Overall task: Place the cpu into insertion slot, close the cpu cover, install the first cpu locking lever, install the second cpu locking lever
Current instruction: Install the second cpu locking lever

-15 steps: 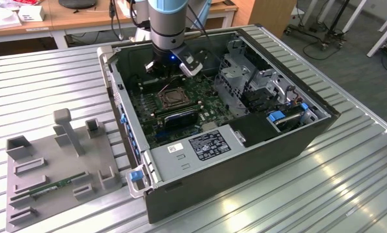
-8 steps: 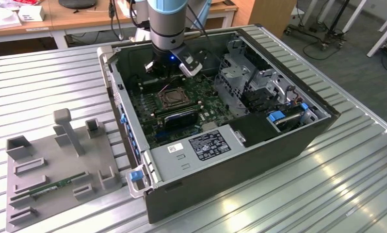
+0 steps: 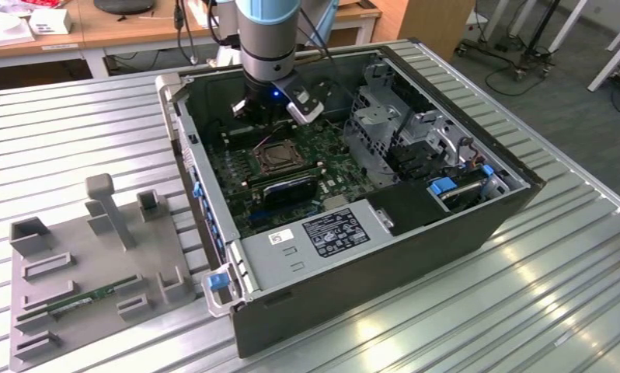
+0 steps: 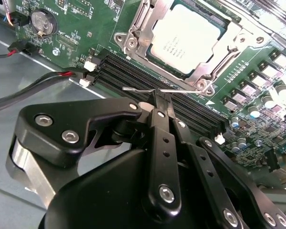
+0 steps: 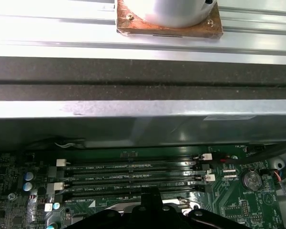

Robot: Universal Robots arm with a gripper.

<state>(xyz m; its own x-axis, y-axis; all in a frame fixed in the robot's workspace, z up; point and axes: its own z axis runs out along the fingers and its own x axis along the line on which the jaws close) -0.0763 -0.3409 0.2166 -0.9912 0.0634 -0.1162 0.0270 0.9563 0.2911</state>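
The cpu (image 4: pixel 183 38) lies flat in the insertion slot (image 3: pixel 273 158) on the green board inside the open computer case. The silvery cpu cover (image 4: pixel 133 36) is down around it, framing its pale face. A thin wire locking lever (image 4: pixel 138 89) stands partly raised from the socket's corner, over the black memory slots (image 4: pixel 133 71). My gripper (image 4: pixel 161 99) is shut, and its black fingertips (image 5: pixel 150 195) rest against the middle of this lever. In the exterior view the gripper (image 3: pixel 273 116) hangs just beyond the socket, at the far end of the board.
The case wall (image 5: pixel 133 124) stands close behind the memory slots. Red and black cables (image 4: pixel 38 81) and a coin battery (image 4: pixel 40 21) lie nearby. A drive cage (image 3: pixel 393 132) and power supply (image 3: pixel 321 233) crowd the case. At the exterior view's left is a grey fixture (image 3: pixel 40 326) with a memory stick (image 3: pixel 87 299).
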